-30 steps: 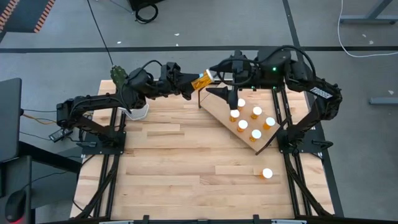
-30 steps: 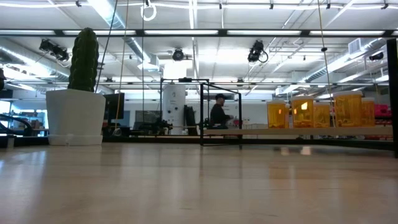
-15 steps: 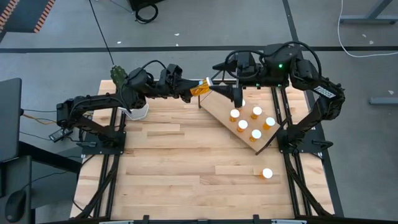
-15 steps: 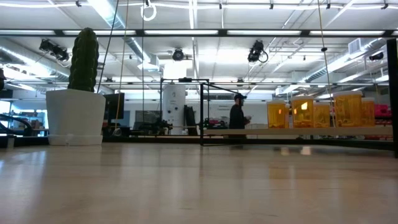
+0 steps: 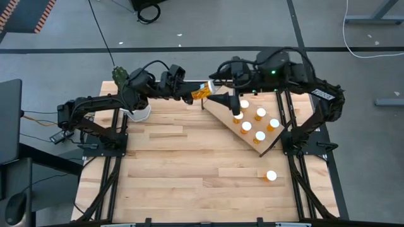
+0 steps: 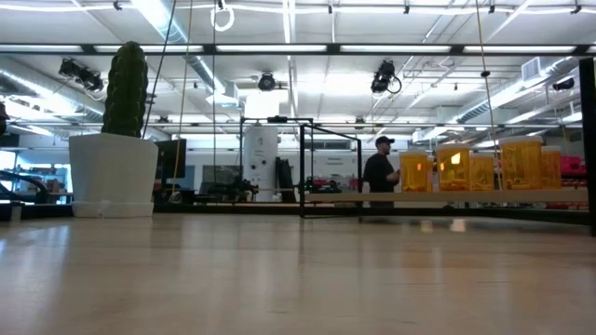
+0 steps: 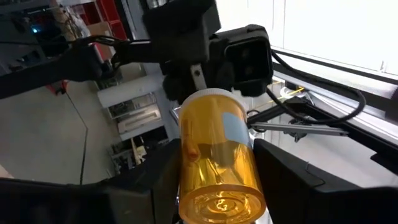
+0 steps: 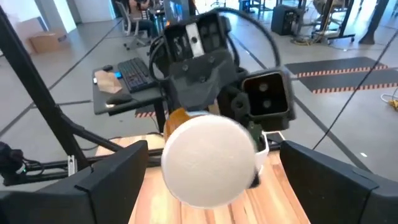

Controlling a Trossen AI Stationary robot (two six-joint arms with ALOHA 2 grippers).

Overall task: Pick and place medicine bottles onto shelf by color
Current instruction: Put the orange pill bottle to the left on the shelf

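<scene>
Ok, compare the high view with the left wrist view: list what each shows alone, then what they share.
Only the high view shows the shelf with six bottles standing on it, a lone bottle on the table, and the plant pot.

Only the left wrist view shows the held bottle's pale label and its base close up.

Both show the left claw shut on an amber bottle, its white cap facing the open right claw just ahead of it.

The slatted table [image 5: 177, 164] carried a tilted shelf [image 5: 222, 112] bearing six bottles [image 5: 260, 136], one bottle [image 5: 271, 176] near its right edge, and a potted cactus [image 6: 115, 140].
</scene>
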